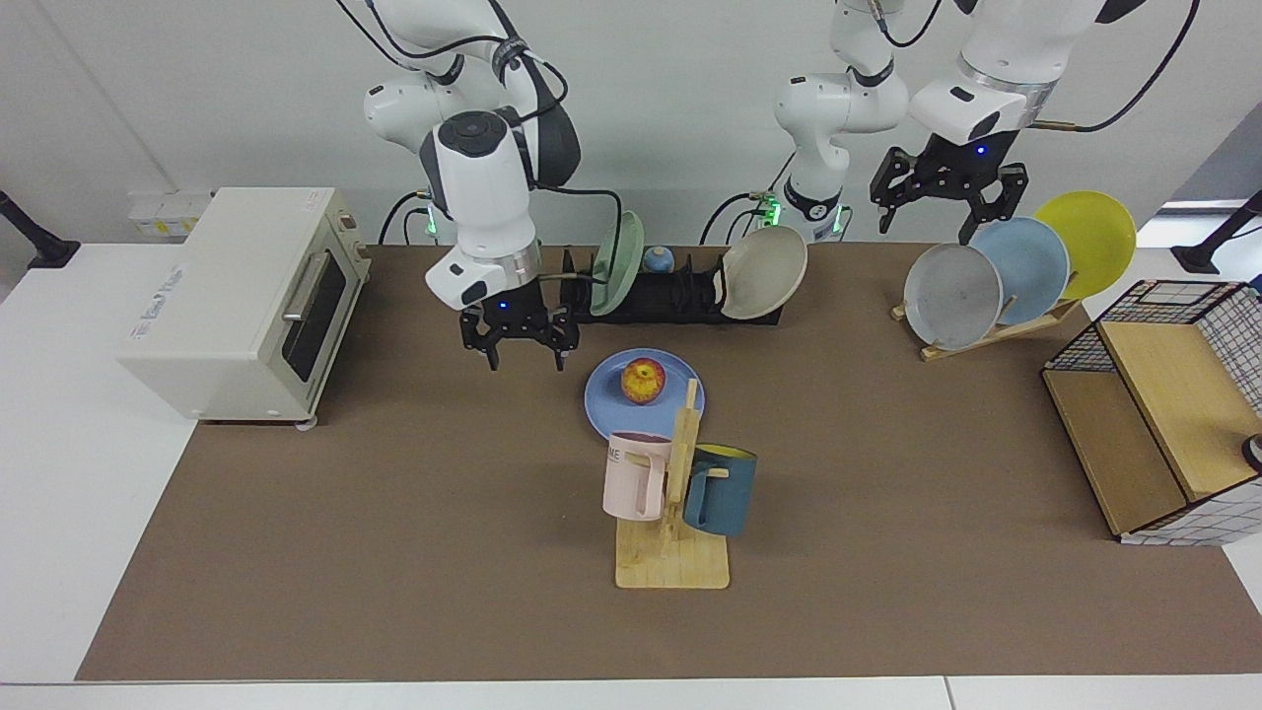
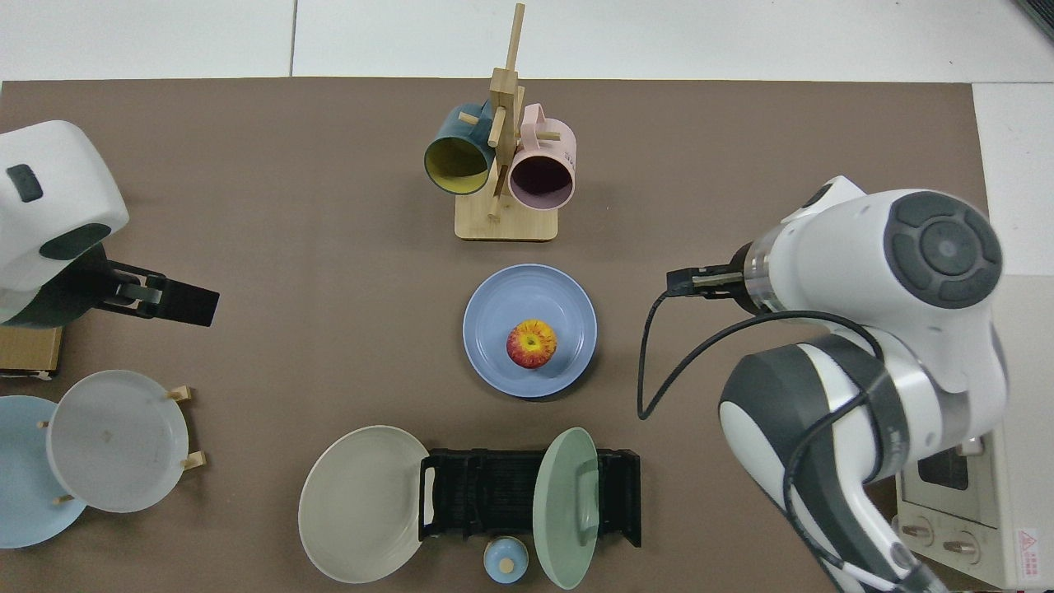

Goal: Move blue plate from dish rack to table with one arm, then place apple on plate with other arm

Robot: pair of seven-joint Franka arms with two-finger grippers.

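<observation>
Apple (image 1: pixel 643 381): resting on the blue plate (image 1: pixel 603 402) on the tabletop (image 1: pixel 394 513).
My right gripper (image 1: pixel 521 345): jaws apart, empty.
My left gripper (image 1: pixel 949 209): jaws apart, waiting.
Pink mug (image 1: pixel 634 475): reads "ME".

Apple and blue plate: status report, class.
Right gripper open, empty, beside plate. Left gripper open above wooden stand. Apple on blue plate, on table. Nothing obstructing.

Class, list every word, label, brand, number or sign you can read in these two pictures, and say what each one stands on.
"ME": the end of a word on the pink mug; the rest is hidden.
Print on the oven side panel: too blurred to read.
Red warning triangle with small print on the oven top in the top view: print too small to read.
Nothing else bears readable text.
</observation>
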